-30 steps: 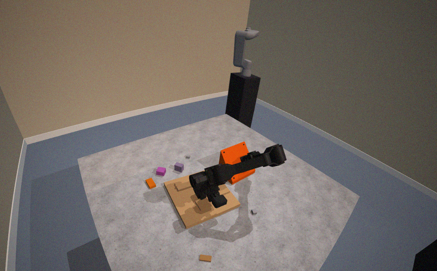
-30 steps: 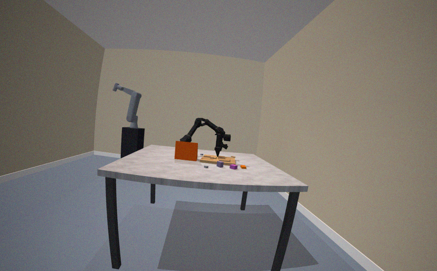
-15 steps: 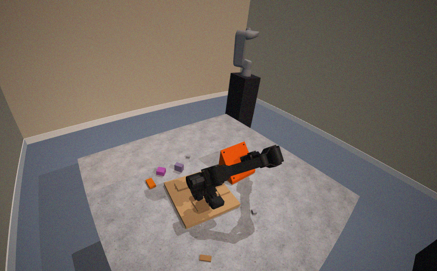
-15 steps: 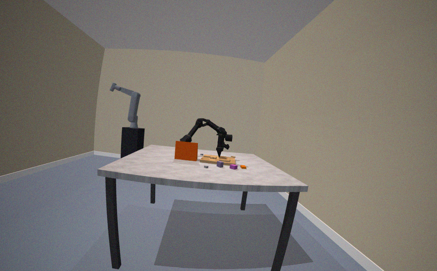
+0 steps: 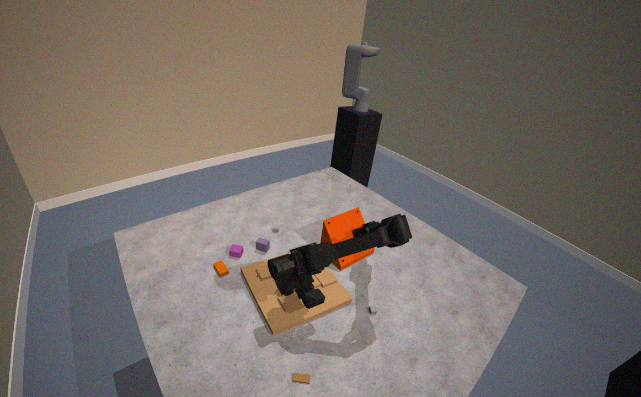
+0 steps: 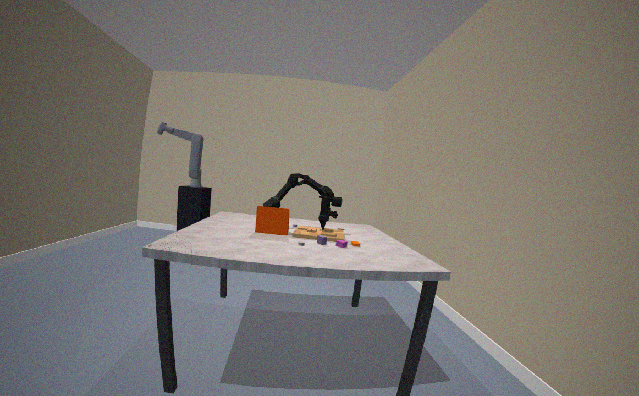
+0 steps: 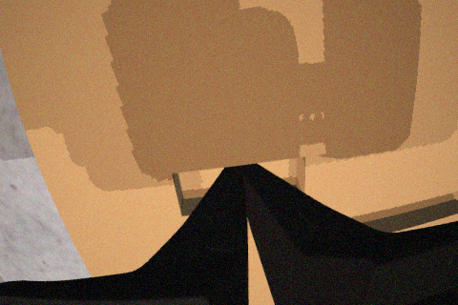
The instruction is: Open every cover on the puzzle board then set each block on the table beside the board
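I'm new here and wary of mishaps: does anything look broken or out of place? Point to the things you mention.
Nothing looks broken or spilled. One small tan piece [image 5: 301,378] lies alone, well away from the wooden board [image 5: 283,323] [image 6: 307,235], though that may be intended.
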Action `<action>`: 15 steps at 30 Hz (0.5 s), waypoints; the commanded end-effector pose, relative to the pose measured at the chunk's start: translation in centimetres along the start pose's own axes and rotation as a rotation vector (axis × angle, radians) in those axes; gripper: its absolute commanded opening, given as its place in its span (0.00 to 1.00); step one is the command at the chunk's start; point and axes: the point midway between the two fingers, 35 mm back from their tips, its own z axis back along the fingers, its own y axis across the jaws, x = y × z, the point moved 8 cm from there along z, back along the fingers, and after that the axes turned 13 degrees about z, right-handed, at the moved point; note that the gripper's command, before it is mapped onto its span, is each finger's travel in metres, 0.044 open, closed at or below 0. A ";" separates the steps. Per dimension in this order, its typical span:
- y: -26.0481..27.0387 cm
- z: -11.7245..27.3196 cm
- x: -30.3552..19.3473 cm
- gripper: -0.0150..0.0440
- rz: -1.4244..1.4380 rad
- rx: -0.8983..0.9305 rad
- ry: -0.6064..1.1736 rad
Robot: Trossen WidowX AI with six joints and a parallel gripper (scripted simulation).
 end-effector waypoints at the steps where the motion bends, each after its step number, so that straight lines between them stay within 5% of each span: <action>1: -0.1 0.0 0.5 0.25 -0.003 0.004 -0.001; 15: -0.4 0.0 1.9 0.25 -0.002 0.004 -0.002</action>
